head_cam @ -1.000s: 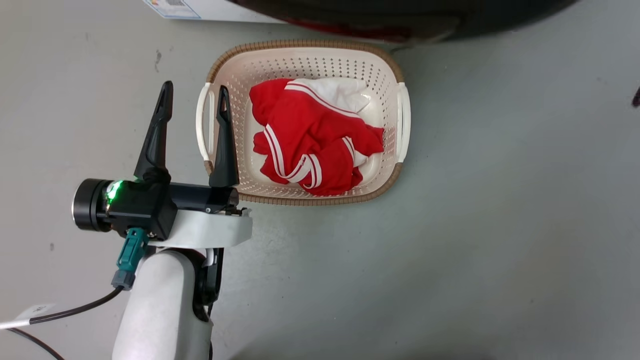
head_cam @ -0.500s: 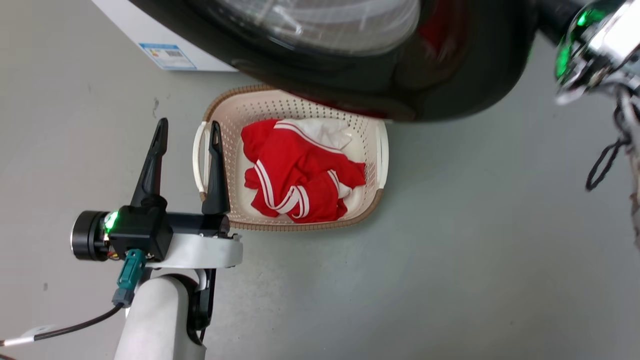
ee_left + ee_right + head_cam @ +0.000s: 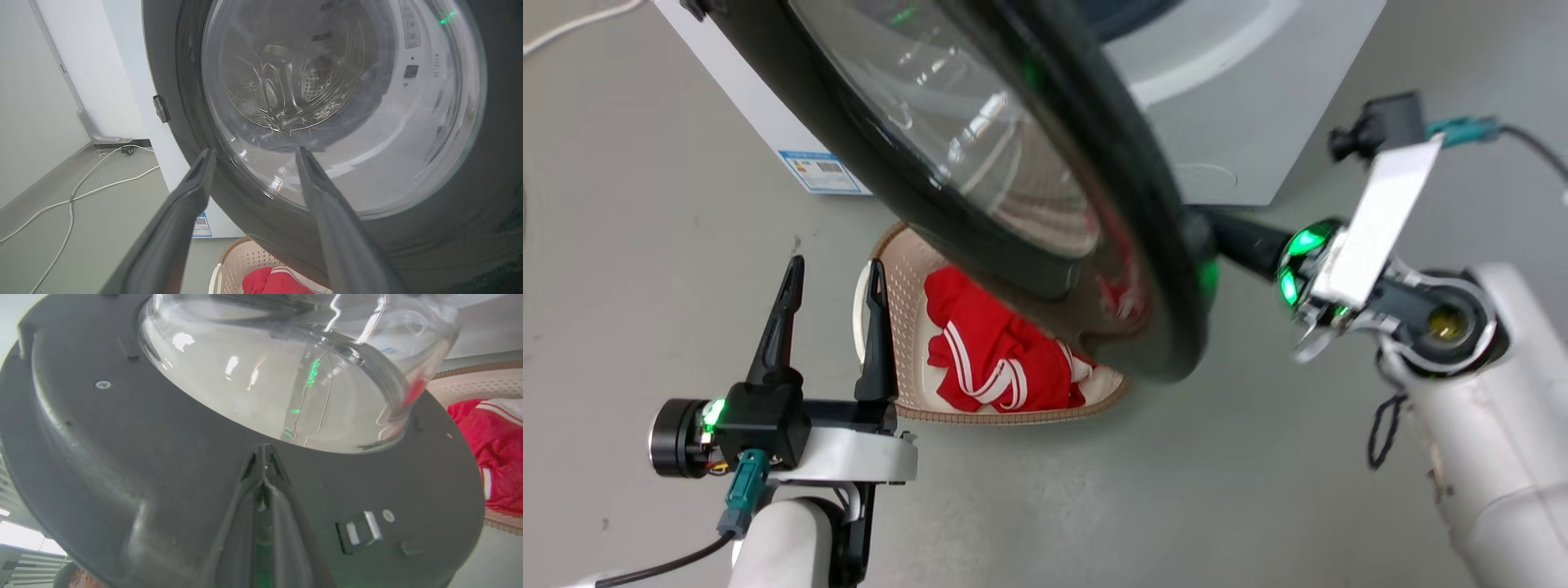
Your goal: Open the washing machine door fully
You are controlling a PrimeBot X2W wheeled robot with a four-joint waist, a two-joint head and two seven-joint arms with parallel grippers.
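Floor: grey floor (image 3: 1258,457), with a white washing machine (image 3: 1241,139) behind.
Door: washing machine door (image 3: 980,180) stands ajar from the machine, above a cream basket (image 3: 890,327) of red cloth (image 3: 988,359).
Right arm: reaches to the door's free edge. The right gripper (image 3: 264,449) has its fingers pinched together, tips against the door's black inner face.
Left arm: the left gripper (image 3: 835,265) points at the door's outer face, fingers spread and empty.
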